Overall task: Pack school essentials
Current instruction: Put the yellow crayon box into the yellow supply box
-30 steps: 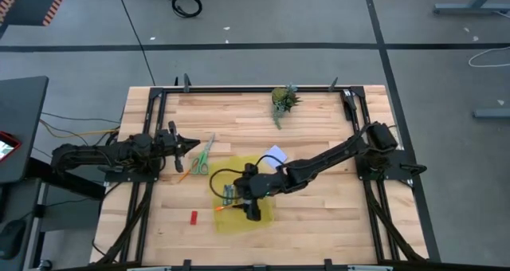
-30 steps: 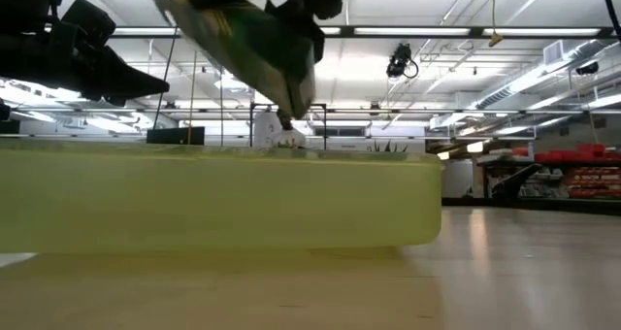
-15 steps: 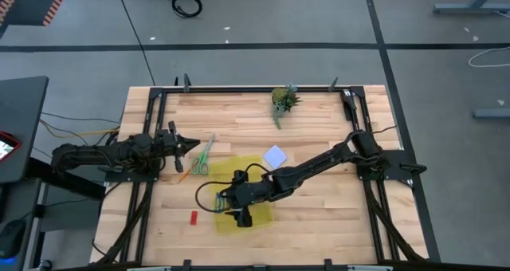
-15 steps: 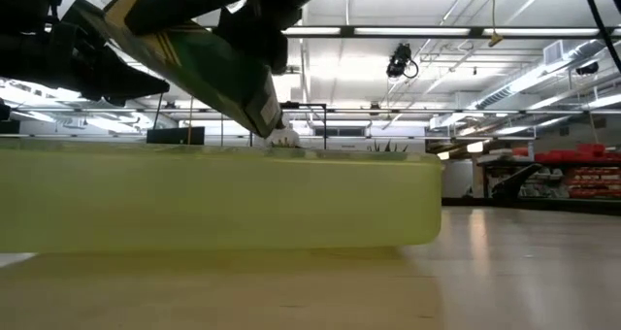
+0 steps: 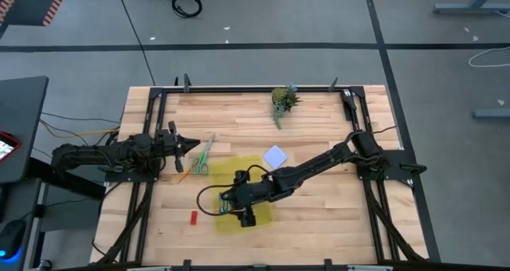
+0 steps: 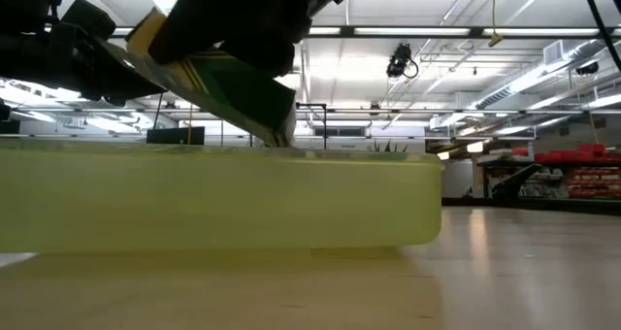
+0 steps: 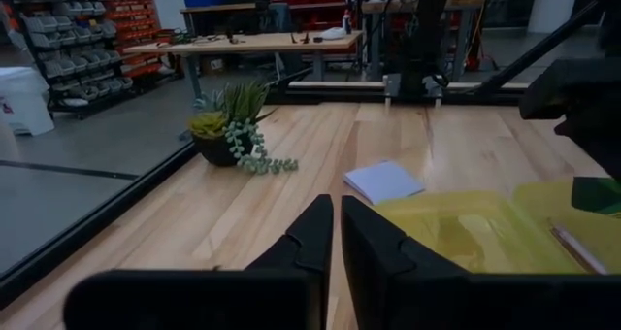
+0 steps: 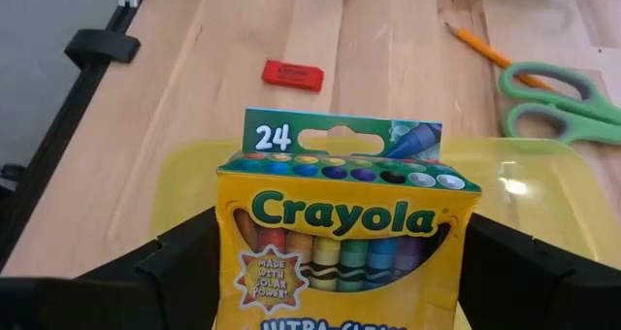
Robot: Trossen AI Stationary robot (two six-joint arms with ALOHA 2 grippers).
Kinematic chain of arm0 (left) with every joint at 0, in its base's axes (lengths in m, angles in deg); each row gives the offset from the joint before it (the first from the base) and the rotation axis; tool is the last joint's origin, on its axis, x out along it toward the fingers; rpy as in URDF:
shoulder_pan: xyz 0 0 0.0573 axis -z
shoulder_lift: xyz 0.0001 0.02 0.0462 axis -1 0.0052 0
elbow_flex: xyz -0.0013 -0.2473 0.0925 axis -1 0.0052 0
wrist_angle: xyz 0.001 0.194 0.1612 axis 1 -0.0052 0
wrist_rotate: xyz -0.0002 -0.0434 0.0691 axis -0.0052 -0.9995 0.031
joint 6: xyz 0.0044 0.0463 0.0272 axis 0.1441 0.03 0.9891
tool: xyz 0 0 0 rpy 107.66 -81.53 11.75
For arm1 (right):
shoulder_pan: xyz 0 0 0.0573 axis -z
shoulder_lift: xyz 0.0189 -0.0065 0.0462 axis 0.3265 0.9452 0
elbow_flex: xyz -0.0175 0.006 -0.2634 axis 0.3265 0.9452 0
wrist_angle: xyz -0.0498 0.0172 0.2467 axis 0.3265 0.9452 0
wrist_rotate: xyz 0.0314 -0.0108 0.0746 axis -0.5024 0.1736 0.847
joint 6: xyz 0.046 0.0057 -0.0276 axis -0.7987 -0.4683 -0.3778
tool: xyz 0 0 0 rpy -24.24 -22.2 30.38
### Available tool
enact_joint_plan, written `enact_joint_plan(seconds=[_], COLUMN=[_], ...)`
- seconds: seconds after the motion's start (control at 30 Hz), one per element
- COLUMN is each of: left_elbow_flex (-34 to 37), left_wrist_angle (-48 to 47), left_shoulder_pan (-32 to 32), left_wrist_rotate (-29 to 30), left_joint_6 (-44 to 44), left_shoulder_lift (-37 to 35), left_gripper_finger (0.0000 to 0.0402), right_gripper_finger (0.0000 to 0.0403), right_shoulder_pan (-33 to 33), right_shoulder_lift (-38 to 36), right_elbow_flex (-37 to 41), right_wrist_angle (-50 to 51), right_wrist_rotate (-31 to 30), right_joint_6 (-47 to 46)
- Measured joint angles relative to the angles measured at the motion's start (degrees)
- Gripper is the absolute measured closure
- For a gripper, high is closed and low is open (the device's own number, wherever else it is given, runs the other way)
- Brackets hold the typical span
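Currently the crayon box [image 8: 344, 228] is being placed into the yellow case [image 5: 264, 209]; the right end effector [image 5: 239, 209] grips it by its sides, tilted, its lower end just over the case near the middle of the desk [image 5: 319, 223]; next, I judge, it must be lowered flat and the fingers spread. The right arm reaches left across the desk; the left end effector [image 7: 336, 235], closed and empty, waits at the left edge, near the scissors [image 5: 202, 156].
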Motion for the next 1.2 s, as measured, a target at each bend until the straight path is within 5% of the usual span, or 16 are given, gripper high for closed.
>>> enact_joint_plan(seconds=[1.2], left_elbow_flex=[0.0], left_wrist_angle=[0.0], left_shoulder_pan=[0.0], left_wrist_rotate=[0.0], left_joint_6=[0.0], left_shoulder_lift=[0.0], left_gripper_finger=[0.0378], right_gripper_finger=[0.0065], right_shoulder_pan=[-2.1], right_shoulder_lift=[0.0], right_elbow_flex=[6.1], right_wrist_angle=[1.0], right_wrist_rotate=[6.6], right_joint_6=[-0.7])
